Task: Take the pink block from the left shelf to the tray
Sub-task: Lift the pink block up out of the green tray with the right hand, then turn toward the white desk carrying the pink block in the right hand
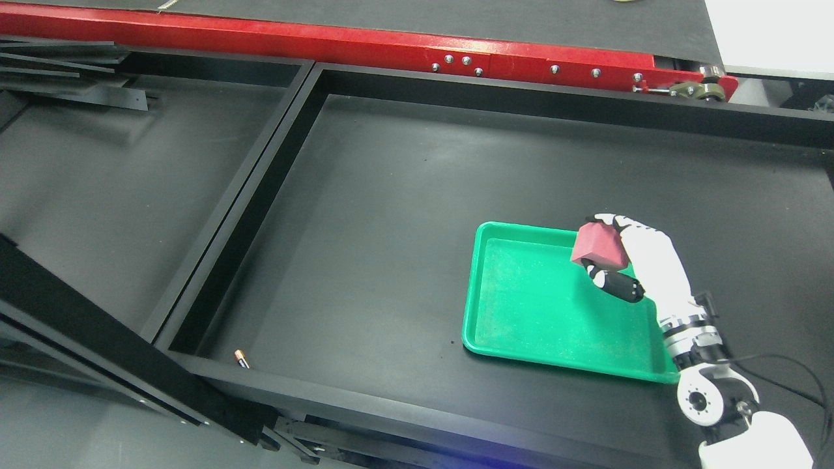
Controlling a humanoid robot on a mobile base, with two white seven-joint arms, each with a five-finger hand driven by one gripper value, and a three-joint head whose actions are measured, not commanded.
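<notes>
The right hand (619,260) grips the pink block (599,246) between fingers and thumb, held above the far right corner of the green tray (521,306), tray floor directly below

Pink block (598,245), plain. Green tray (554,312) near desk's front right corner. Desk (391,215) matte black. Right robot hand (642,264) white, black thumb. Red rail (326,42) along back edge.

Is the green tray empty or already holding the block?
Empty: the green tray shows bare floor, and the pink block sits gripped in the right hand above it.
</notes>
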